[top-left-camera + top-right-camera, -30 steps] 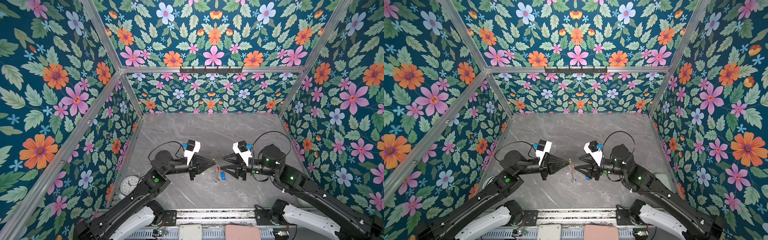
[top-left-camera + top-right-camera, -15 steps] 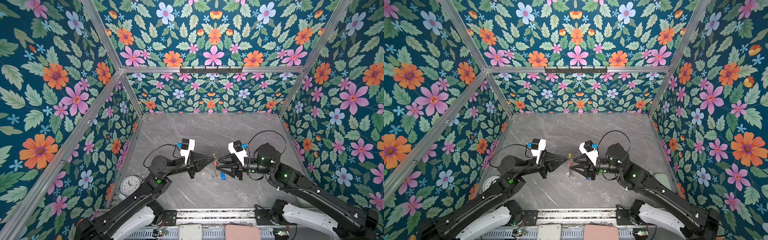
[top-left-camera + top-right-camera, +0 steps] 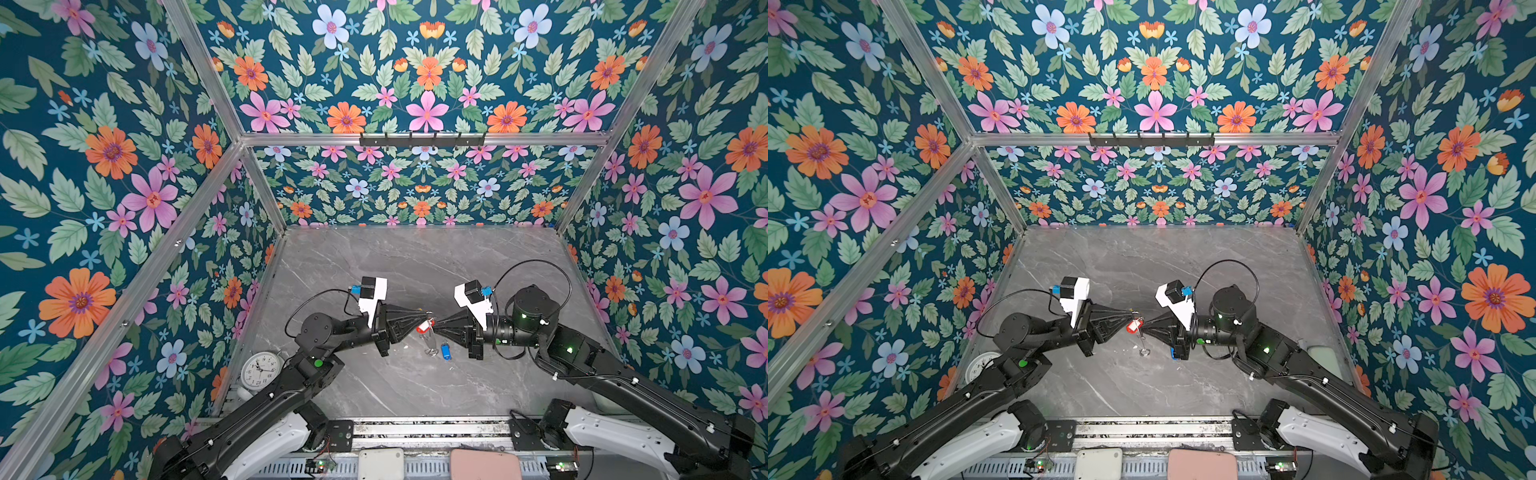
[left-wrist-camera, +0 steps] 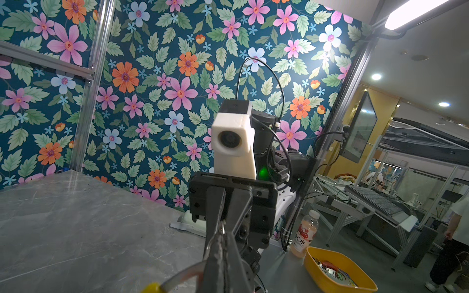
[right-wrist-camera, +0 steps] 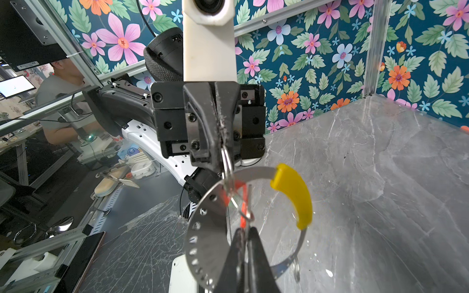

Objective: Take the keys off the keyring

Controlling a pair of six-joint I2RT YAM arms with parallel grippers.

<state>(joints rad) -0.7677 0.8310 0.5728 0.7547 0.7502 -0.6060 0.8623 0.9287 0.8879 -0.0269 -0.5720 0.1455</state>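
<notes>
Red-tagged key (image 3: 423, 327) has just been clamped by right jaws; keyring (image 5: 200, 228) is pinched by left jaws from 9 o'clock, so pull-off is judged next.

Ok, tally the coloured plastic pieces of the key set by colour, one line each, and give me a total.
Red: 1, the red tag
Blue: 1, the blue tag
Yellow: 1, the yellow sleeve on the keyring
Total: 3
</notes>
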